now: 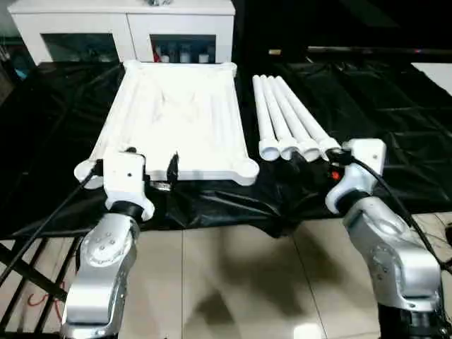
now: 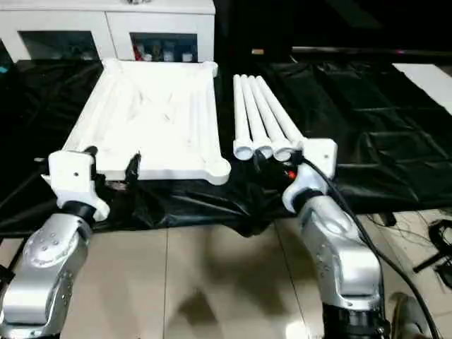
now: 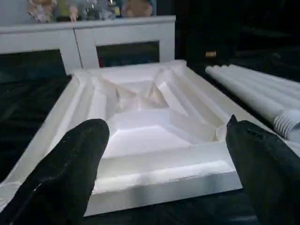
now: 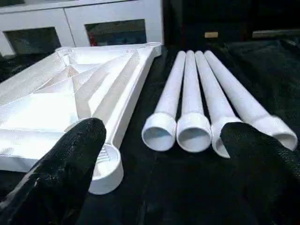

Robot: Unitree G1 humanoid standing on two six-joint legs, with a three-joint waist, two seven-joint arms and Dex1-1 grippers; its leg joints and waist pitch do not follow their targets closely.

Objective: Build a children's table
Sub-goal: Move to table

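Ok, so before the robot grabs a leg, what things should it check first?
1. Tabletop lying ribbed side up, sockets showing: ok.
2. Four legs side by side beside it, open ends toward the robot: ok.
3. Right gripper open, nothing in it, facing the leg ends: ok.
4. Left gripper open, empty, at the tabletop's near edge: ok.
5. Near right socket free of any leg: ok.
6. Legs steady on the crinkly black sheet: cannot tell.

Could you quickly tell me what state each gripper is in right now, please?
Left gripper: open, holding nothing, poised at the near edge of the tabletop.
Right gripper: open, holding nothing, facing the open ends of the four legs.
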